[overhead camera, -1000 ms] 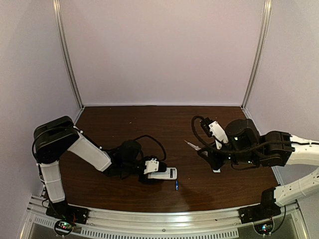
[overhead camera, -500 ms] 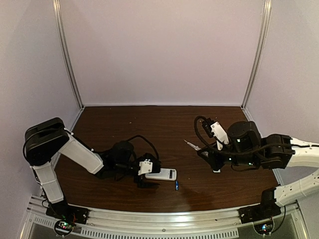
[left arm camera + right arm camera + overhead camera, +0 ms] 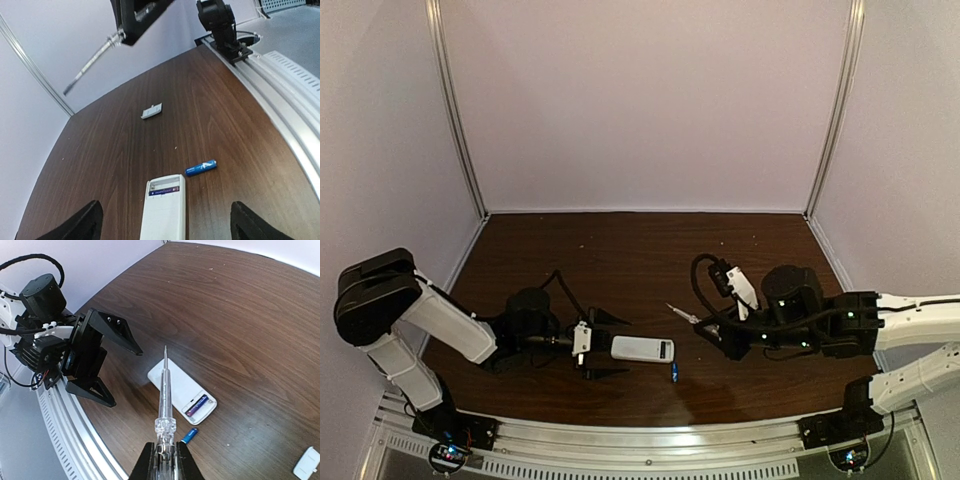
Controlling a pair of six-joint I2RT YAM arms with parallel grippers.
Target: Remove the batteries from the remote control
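Eyes on the remote control point(image 3: 642, 349): flat on the table point(image 3: 620, 250), long axis running crosswise from the left arm's side toward the right arm's. Open compartment at the end facing the right arm. Loose battery point(image 3: 189, 435) out on the wood, just beside that compartment end on its near side. Seated battery point(image 3: 196, 404) down in the bay, lying across the remote's width rather than along it. Small white cover point(image 3: 151, 111) off, well apart from the remote on the right arm's side.

Over to the left gripper point(image 3: 126, 377): spread wide, flanking the remote's closed end, touching neither edge, holding nothing. Then the right gripper point(image 3: 165, 462): pressed together on the handle of the screwdriver point(image 3: 164, 390), shaft aimed over the remote, tip hovering just past its far edge, clear of the plastic.

Judging the coming move: all about that crosswise battery, down and nearward of the tip. Right arm nearer the compartment, so probably a dip and a pry along the remote's width. Left arm nearer the closed end, likely well placed for steadying.
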